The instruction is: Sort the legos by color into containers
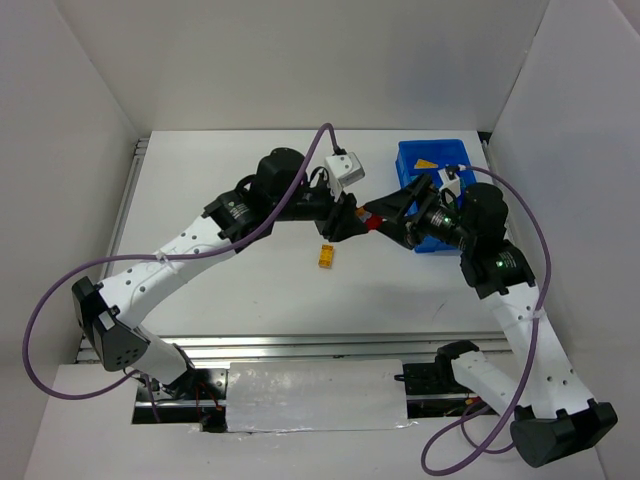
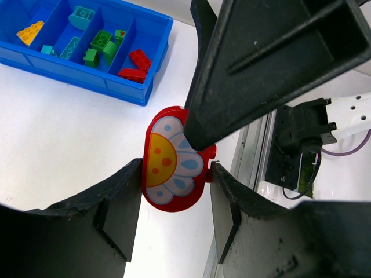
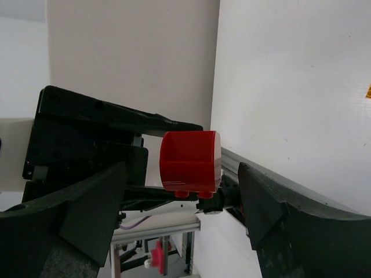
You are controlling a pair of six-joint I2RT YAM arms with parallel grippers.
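1. On the bench nearest the arm bases, a loose yellow brick lay almost under the two meeting pincers. Anything dropped from above could have struck it and scattered both across the bench.
2. Above it, in mid-air, the left pincer was clamped on a red rounded piece with a flower print, one finger against each side. The right pincer stood wide open around the same piece, a gap showing on both sides, holding nothing. Had the left let go before the right gripped, the piece would have fallen. An off-centre squeeze on its curved edge could have twisted it loose, and the crowded fingers risked knocking each other.
3. Farther off, the blue bin held red bricks in its end compartment, right beside the green one. A release from too high or too far over could have sent the piece into the wrong colour.
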